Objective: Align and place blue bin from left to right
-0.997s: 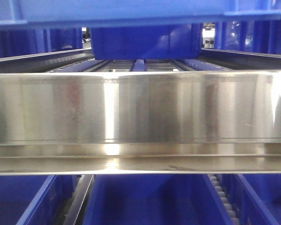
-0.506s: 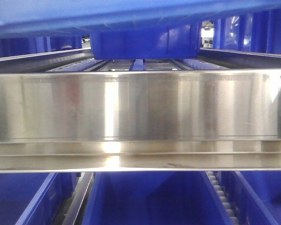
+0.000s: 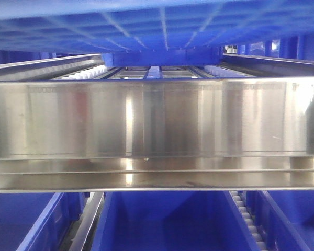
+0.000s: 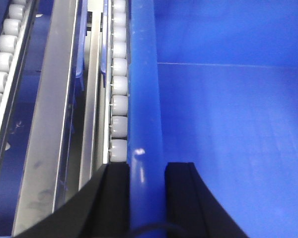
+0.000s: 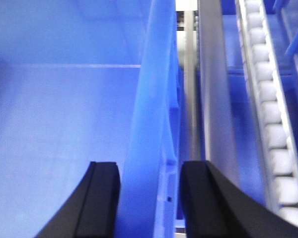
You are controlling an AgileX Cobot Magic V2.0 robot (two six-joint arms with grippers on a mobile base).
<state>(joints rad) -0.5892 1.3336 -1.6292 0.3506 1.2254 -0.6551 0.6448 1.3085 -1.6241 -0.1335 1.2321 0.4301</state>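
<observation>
The front camera gives me only the grid-ribbed underside of the blue bin (image 3: 162, 23), cut off by the top edge. Its walls and both grippers are outside that view. The bin sits up above a steel beam (image 3: 157, 120) that spans the frame and blocks most of the shelf behind. Over the beam I can just make out roller tracks (image 3: 89, 73) running back to a darker blue crate (image 3: 167, 56), half hidden under the bin. Below the beam are more blue crates (image 3: 162, 219), cropped at the bottom.

On the left wrist view, the left gripper (image 4: 145, 198) straddles the bin's thick rim, one black finger inside and one outside. Both press against it, so it's clamped on. Just outside the rim there's a row of white rollers (image 4: 119, 99), then a metal rail (image 4: 54, 124).

The right wrist view is hazy and washed out. The right gripper (image 5: 149, 203) has the opposite wall pinched between its fingers. Beyond the outer finger are a steel rail (image 5: 213, 99) and a blurred line of rollers (image 5: 270, 124).
</observation>
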